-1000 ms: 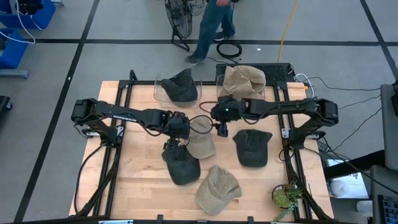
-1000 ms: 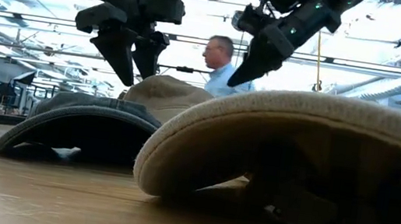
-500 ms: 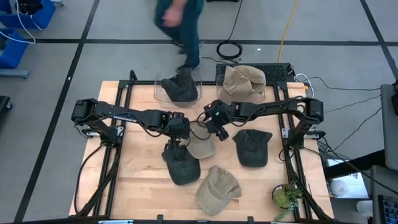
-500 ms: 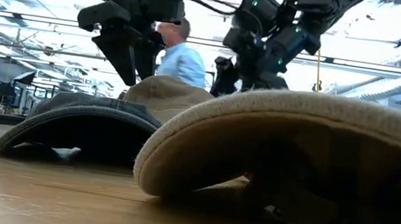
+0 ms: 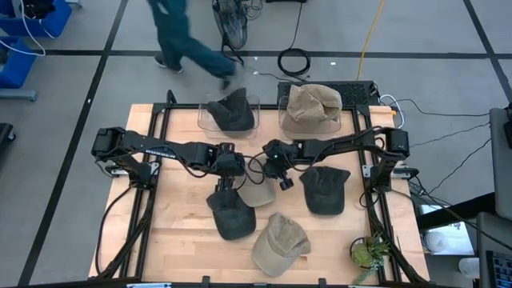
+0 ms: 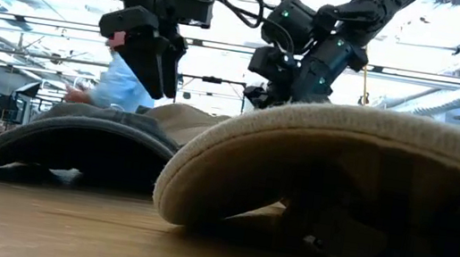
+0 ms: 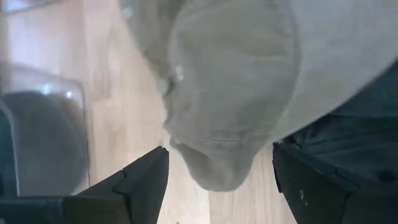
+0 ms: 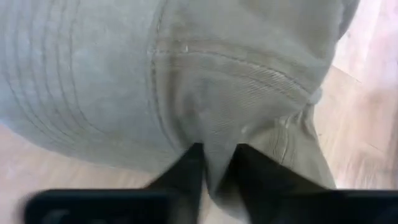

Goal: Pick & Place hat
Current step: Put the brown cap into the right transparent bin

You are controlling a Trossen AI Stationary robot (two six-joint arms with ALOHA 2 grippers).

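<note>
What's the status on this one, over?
Right end effector pinching tan hat. Left end effector open above it. Dark hat touching its edge.

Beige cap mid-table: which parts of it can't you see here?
- High view: the right tool and cables cover much of the beige fabric cap.
- Low view: a large tan hat up front and a dark grey cap hide all but its top.
- Right wrist view: picture edges cut off most of it.
- Left wrist view: past the open left tool, edges crop it.
</note>
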